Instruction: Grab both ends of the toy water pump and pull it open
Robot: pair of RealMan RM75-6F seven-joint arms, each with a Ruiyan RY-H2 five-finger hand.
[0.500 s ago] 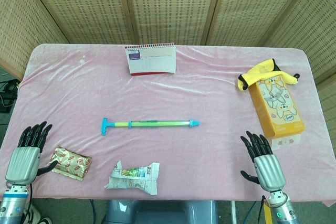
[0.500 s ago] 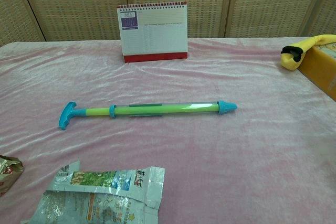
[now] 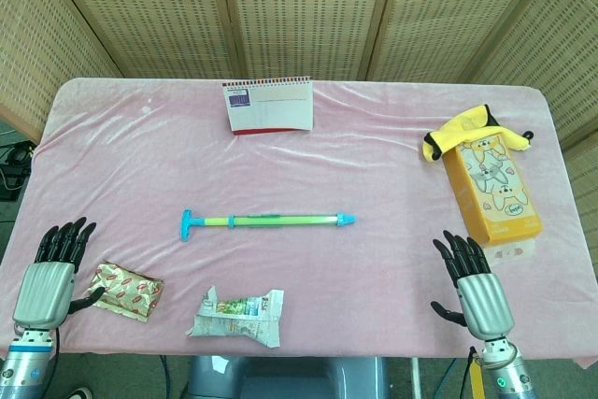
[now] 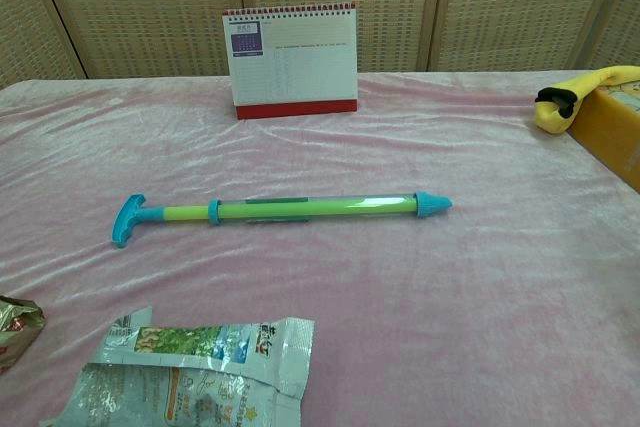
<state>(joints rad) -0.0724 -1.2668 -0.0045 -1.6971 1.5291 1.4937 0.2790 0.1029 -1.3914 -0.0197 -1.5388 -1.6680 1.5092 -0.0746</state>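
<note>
Fingers (image 3: 64,238) of the left hand (image 3: 47,287) are spread wide, nothing held; the right hand (image 3: 476,292) is likewise seen open and empty at the near edge. Between them, well apart from both, the toy water pump (image 3: 268,221) is laid flat mid-counter (image 3: 374,165), handle leftward.
</note>
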